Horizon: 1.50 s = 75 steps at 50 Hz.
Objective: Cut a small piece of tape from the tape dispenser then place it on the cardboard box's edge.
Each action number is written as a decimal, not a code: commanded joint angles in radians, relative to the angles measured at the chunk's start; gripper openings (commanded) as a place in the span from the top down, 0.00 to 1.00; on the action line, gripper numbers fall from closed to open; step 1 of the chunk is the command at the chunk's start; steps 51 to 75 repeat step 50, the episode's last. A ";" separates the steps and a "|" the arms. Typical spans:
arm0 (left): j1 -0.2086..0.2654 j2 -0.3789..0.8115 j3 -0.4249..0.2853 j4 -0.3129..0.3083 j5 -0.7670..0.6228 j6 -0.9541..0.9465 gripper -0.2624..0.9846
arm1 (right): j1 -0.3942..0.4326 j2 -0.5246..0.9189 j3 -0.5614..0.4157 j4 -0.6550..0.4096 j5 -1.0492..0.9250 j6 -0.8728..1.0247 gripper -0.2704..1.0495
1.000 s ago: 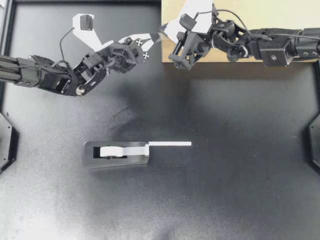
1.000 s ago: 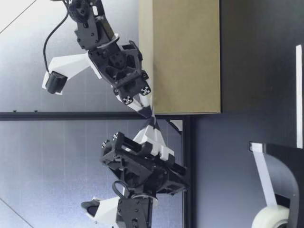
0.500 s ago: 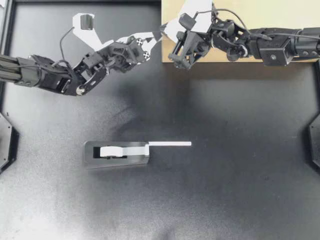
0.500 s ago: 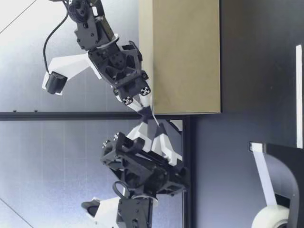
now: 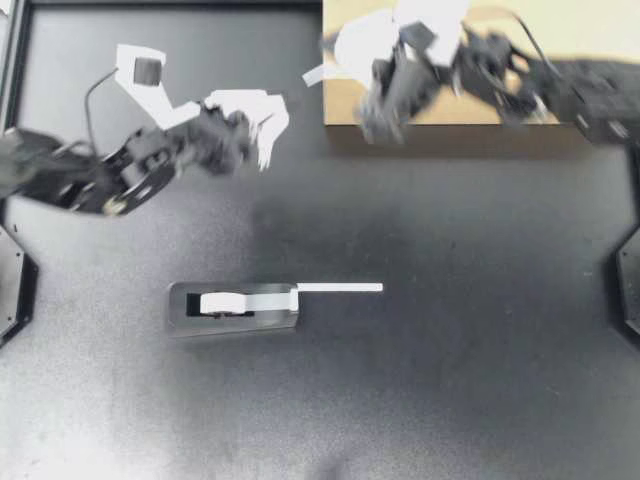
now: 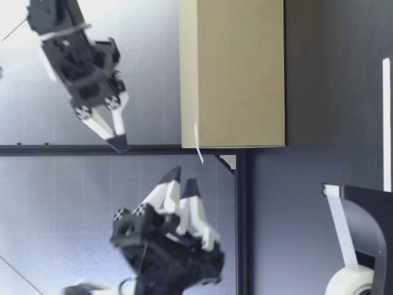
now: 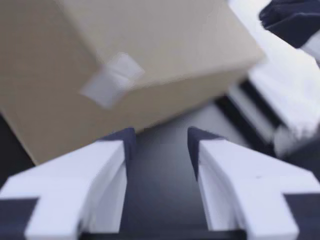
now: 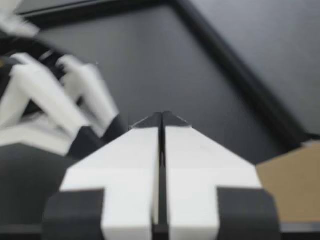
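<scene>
**Tape piece [image 7: 112, 80] on cardboard box [image 5: 600, 30] corner**

Tape dispenser [image 5: 232, 305] nearest. Left gripper [image 5: 265, 130]: fingers apart, empty; piece lies straight ahead, one end hanging off the edge. Right gripper [image 5: 338, 50]: fingers together, empty, over that corner.

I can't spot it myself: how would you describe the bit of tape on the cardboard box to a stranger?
Find the brown cardboard box at the black table's far edge. At its upper corner on the left arm's side clings a small pale piece of tape. Unlike the long strip jutting from the tape dispenser, it is up on the box.
</scene>
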 commanded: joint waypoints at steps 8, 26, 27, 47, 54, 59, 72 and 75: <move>-0.121 -0.183 0.029 0.011 0.158 0.420 0.51 | 0.175 -0.156 0.095 0.006 -0.012 0.028 0.87; -0.239 -0.310 0.029 0.046 0.256 0.601 0.51 | 0.334 -0.232 0.199 0.009 -0.074 0.118 0.87; -0.247 -0.314 0.029 0.055 0.256 0.601 0.51 | 0.344 -0.230 0.201 0.009 -0.077 0.120 0.87; -0.284 -0.357 0.044 0.112 0.255 0.601 0.51 | 0.383 -0.222 0.218 0.009 -0.086 0.121 0.87; -0.284 -0.356 0.049 0.112 0.255 0.601 0.51 | 0.383 -0.225 0.227 0.009 -0.084 0.121 0.87; -0.284 -0.356 0.049 0.112 0.255 0.601 0.51 | 0.383 -0.225 0.227 0.009 -0.084 0.121 0.87; -0.284 -0.356 0.049 0.112 0.255 0.601 0.51 | 0.383 -0.225 0.227 0.009 -0.084 0.121 0.87; -0.284 -0.356 0.049 0.112 0.255 0.601 0.51 | 0.383 -0.225 0.227 0.009 -0.084 0.121 0.87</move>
